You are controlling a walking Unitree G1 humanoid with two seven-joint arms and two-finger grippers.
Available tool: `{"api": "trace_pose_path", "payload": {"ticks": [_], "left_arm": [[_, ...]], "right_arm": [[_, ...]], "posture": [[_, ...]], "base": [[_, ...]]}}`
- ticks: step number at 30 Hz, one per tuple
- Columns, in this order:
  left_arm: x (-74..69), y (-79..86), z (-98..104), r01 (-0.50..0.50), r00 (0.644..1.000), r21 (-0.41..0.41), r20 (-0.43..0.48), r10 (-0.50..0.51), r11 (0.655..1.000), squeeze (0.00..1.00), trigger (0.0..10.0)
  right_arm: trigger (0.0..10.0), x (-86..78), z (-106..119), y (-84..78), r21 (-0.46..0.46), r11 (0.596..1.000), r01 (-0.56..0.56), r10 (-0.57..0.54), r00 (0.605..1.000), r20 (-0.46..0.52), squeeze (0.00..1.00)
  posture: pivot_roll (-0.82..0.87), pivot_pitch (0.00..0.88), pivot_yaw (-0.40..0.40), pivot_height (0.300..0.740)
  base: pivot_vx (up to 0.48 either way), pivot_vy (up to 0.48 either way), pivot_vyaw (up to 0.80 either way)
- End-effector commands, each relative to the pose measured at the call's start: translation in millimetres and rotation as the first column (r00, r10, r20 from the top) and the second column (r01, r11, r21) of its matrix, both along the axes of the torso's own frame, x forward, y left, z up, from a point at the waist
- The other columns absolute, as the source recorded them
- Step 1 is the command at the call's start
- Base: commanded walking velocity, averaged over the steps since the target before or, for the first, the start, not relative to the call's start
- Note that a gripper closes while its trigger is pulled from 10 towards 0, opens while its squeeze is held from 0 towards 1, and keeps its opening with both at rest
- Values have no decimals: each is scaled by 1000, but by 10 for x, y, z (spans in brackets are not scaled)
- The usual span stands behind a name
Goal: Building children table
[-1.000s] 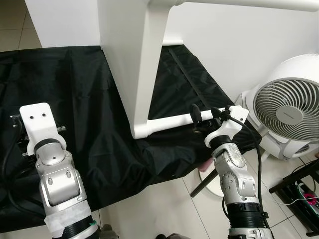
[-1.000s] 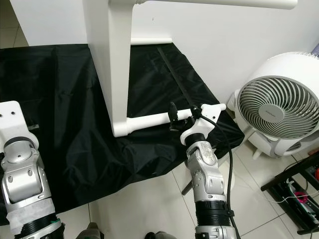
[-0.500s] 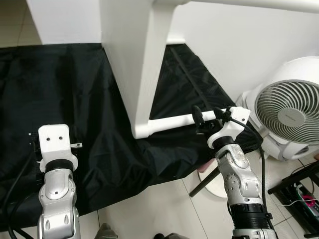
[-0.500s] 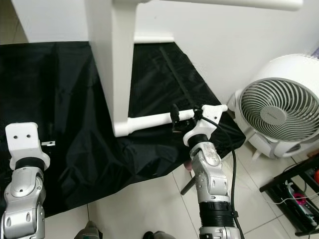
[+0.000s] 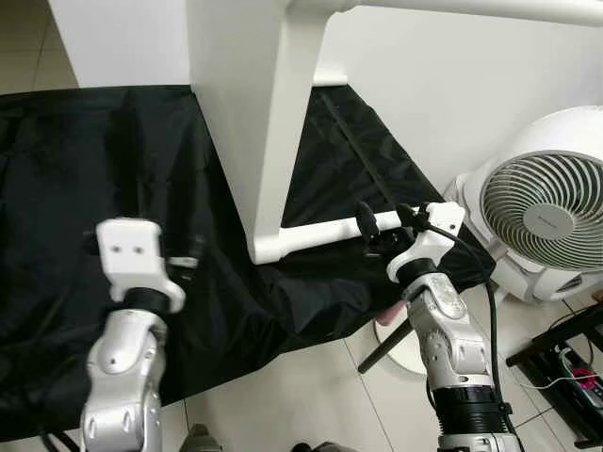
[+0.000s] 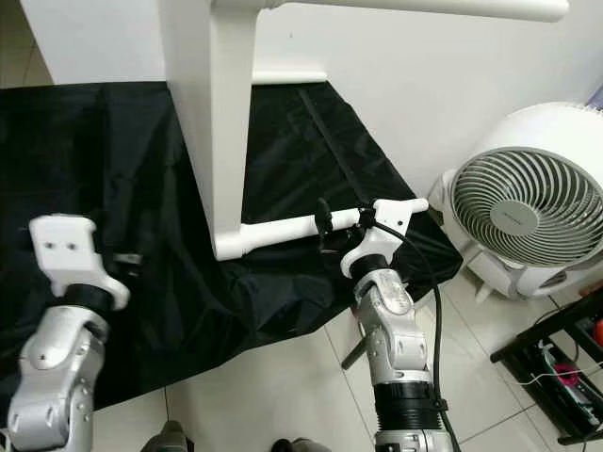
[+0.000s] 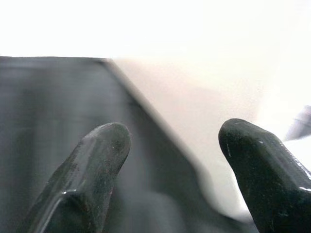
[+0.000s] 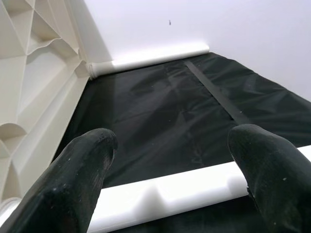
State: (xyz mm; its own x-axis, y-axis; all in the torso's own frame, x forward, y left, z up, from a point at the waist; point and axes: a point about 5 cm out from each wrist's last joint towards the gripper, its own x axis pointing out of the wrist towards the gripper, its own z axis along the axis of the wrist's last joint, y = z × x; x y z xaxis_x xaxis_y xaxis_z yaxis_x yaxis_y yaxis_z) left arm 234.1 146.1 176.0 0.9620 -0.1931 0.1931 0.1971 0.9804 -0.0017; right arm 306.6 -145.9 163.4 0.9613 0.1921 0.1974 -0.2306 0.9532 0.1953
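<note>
The white children's table [image 5: 254,113] stands on its side on a black cloth [image 5: 94,169]. One white round leg [image 5: 316,231] runs along the cloth from the table's lower corner towards the right. My right gripper [image 5: 383,218] is open, with one black finger on either side of that leg's free end. In the right wrist view the leg [image 8: 170,191] crosses just below the spread fingertips [image 8: 92,145]. My left gripper [image 7: 176,133] is open and holds nothing. It hovers over the cloth left of the table, its wrist [image 5: 132,259] raised.
A white round fan [image 5: 542,212] stands on the tiled floor at the right. Another table leg [image 5: 471,9] spans the top of the view. Cables and a black rack [image 5: 570,363] sit at the lower right. A black stand leg [image 5: 382,348] slants under the cloth's edge.
My left arm has swung up and to the right, closer to the table. The right gripper stays around the leg's end.
</note>
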Motion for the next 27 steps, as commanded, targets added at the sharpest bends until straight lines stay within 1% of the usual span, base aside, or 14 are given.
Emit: {"api": "trace_pose_path", "payload": {"ticks": [1, 2, 5, 8, 13, 16, 18, 19, 21, 22, 23, 24, 25, 27], "left_arm": [[-61, -121, 16, 131, 991, 56, 26, -133, 990, 0, 10000], [-61, -121, 16, 131, 991, 56, 26, -133, 990, 0, 10000], [-217, -263, -83, 412, 909, 236, -44, -414, 880, 0, 10000], [-229, -276, -102, 440, 896, 251, -58, -441, 862, 0, 10000], [-174, -278, -104, 405, 913, 251, -53, -405, 879, 0, 10000], [-60, -293, -89, 287, 958, 160, -52, -282, 945, 0, 10000], [-60, -293, -89, 287, 958, 160, -52, -282, 945, 0, 10000], [-42, -295, -90, 256, 967, 130, -57, -250, 958, 0, 10000], [-35, -295, -91, 239, 971, 115, -59, -234, 964, 0, 10000], [-39, -295, -97, 243, 970, 115, -58, -238, 963, 0, 10000], [-38, -292, -114, 246, 969, 105, -64, -240, 964, 373, 10000], [-38, -292, -114, 246, 969, 105, -64, -240, 964, 373, 10000], [-39, -294, -130, 255, 966, 87, -69, -249, 963, 1000, 10000], [-35, -293, -142, 254, 966, 87, -72, -248, 963, 1000, 10000]], "right_arm": [[10000, -1, -26, -45, -24, 1000, -7, 7, 1000, 3, 0], [10000, -1, -26, -45, -24, 1000, -7, 7, 1000, 3, 0], [10000, 26, -12, -59, -66, 997, -39, 40, 999, 18, 0], [10000, 36, -4, -68, -71, 997, -39, 40, 999, 22, 0], [10000, 44, 3, -92, -70, 997, -26, 27, 999, 25, 0], [10000, 20, -16, -89, -42, 999, -16, 17, 1000, 19, 0], [10000, 20, -16, -89, -42, 999, -16, 17, 1000, 19, 0], [10000, 0, -24, -71, -20, 999, -28, 29, 999, 20, 157], [10000, -14, -28, -58, -5, 999, -38, 38, 999, 22, 157], [10000, -33, -31, -53, -2, 999, -37, 37, 999, 30, 1000], [10000, -53, -38, -48, -3, 999, -36, 36, 999, 37, 1000], [10000, -53, -38, -48, -3, 999, -36, 36, 999, 37, 1000], [10000, -68, -44, -46, -7, 999, -33, 33, 999, 41, 1000], [10000, -80, -49, -43, -13, 999, -31, 31, 999, 44, 1000]], "posture": [[168, 64, -92, 740], [168, 64, -92, 740], [163, 61, -82, 740], [160, 58, -79, 740], [159, 58, -75, 740], [162, 56, -75, 740], [162, 56, -75, 740], [163, 56, -75, 740], [163, 56, -75, 740], [163, 57, -76, 740], [159, 57, -75, 740], [159, 57, -75, 740], [158, 59, -75, 740], [158, 57, -75, 740]], "base": [[0, 0, 0], [0, 0, 0], [0, 0, 0], [0, 0, 0], [0, 0, 0], [0, 0, 0], [0, 0, 0], [0, 0, 0], [0, 0, 0], [0, 0, 0], [0, 0, 0], [0, 0, 0], [0, 0, 0], [0, 0, 0]]}}
